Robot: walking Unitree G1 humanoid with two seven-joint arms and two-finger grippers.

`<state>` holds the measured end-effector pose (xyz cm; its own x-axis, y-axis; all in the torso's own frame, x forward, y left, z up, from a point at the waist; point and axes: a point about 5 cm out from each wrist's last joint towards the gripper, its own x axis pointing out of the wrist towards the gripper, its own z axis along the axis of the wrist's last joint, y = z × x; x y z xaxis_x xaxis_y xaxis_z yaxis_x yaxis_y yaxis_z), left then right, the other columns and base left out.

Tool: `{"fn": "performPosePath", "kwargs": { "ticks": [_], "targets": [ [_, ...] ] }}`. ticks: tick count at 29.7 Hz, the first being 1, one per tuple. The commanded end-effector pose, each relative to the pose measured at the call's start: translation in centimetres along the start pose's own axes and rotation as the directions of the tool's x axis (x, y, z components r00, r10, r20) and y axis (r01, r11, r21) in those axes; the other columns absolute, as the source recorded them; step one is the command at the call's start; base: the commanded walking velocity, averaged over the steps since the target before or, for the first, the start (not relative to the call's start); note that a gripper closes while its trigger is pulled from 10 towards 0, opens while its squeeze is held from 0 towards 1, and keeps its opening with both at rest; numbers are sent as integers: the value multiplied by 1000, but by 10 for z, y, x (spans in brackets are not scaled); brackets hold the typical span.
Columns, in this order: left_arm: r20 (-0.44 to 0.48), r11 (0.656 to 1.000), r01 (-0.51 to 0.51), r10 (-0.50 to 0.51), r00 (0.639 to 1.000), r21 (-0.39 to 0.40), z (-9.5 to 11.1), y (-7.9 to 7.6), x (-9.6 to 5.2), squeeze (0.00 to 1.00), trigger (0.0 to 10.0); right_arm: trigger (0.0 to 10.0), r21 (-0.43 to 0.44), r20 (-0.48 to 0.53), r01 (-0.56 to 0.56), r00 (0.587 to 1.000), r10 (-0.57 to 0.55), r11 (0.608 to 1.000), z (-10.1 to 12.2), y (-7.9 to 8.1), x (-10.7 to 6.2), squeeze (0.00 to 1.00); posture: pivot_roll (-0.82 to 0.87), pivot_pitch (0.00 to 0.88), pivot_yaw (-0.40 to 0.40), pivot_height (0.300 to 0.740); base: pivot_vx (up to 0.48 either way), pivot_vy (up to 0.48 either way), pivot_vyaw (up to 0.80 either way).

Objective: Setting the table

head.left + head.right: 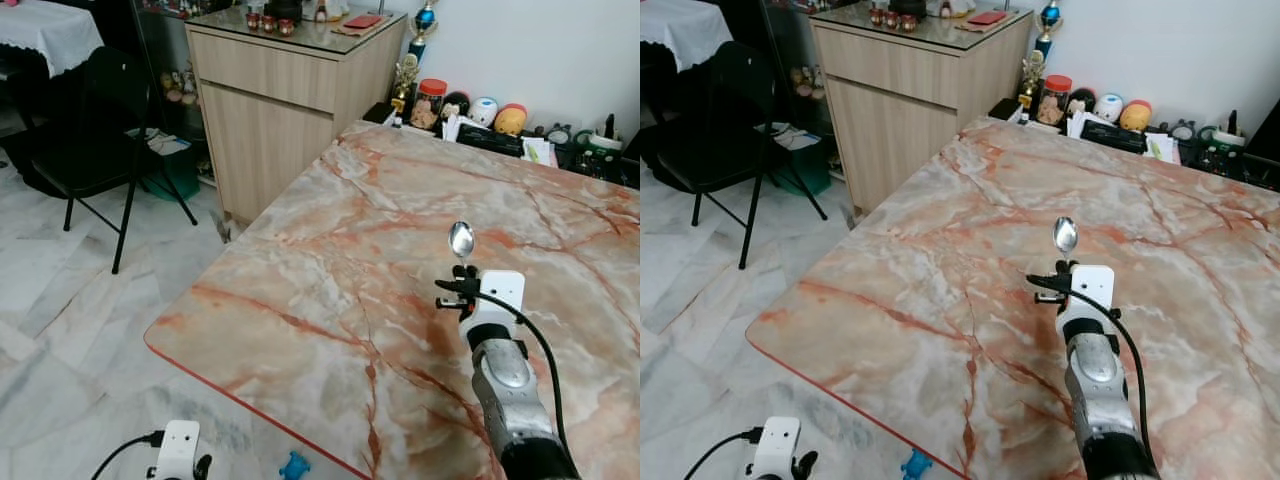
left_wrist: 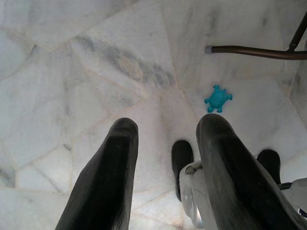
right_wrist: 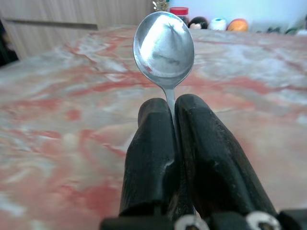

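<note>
We see the marble worktop spreading bare before us, its red-trimmed near corner jutting over the floor, with clutter crowded only along the far edge. Our right pincer hovers above the middle of the slab, fingers clamped on the handle of a spoon whose bowl stands upright above the tips. Our left pincer hangs low beside the worktop, fingers apart, over a small blue toy

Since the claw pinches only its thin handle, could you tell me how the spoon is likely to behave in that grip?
The spoon looks like polished metal, so probably stiff and light. Its smooth handle may slip or pivot between the right claw fingers.
</note>
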<state>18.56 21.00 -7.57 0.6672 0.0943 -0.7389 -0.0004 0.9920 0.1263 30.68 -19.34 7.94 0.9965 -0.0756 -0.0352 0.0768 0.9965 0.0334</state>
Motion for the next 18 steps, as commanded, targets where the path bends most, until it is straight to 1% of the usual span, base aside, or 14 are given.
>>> {"fn": "performPosePath", "kwargs": {
  "ticks": [1,6,8,9,10,13,14,15,17,18],
  "targets": [
    [-29,1000,5,-5,1000,23,-6,0,-1,0,10000,10000,69,8,24,1000,-25,997,8,-3,0,0,97,0,-58,740,0,0,0],
    [-28,1000,8,-7,1000,23,-6,-1,-1,0,10000,10000,57,18,28,999,-30,998,15,-3,0,0,97,0,-59,740,0,0,0],
    [-26,1000,8,-8,1000,22,-6,-1,-1,0,10000,10000,42,46,22,999,-23,999,23,-1,-1,0,95,0,-60,740,0,0,0],
    [-25,1000,9,-8,1000,21,-6,-2,-1,0,10000,10000,6,72,10,997,-11,1000,27,1,-2,0,91,0,-61,740,0,0,0],
    [-25,1000,9,-8,1000,21,-6,-2,-1,0,10000,10000,6,72,10,997,-11,1000,27,1,-2,0,91,0,-61,740,0,0,0],
    [-21,1000,3,-3,1000,14,-6,-2,-1,0,10000,10000,-49,93,-12,996,17,999,28,6,-7,0,100,0,-66,740,0,0,0],
    [-17,1000,-5,5,1000,4,-6,-2,-2,0,10000,10000,-85,102,-38,994,47,996,28,10,-10,0,100,0,-66,740,0,0,0],
    [-16,1000,-10,10,1000,-3,-6,-1,-2,0,10000,10000,-103,109,-55,992,67,993,28,12,-11,0,98,0,-67,740,0,0,0],
    [-14,1000,-16,15,1000,-8,-7,0,-2,0,10000,10000,-117,119,-78,989,92,990,30,14,-14,0,96,0,-67,740,0,0,0],
    [-14,1000,-14,14,1000,-3,-7,0,-2,0,10000,10000,-110,121,-80,988,94,991,31,13,-16,0,95,0,-68,740,0,0,0]
  ]
}}
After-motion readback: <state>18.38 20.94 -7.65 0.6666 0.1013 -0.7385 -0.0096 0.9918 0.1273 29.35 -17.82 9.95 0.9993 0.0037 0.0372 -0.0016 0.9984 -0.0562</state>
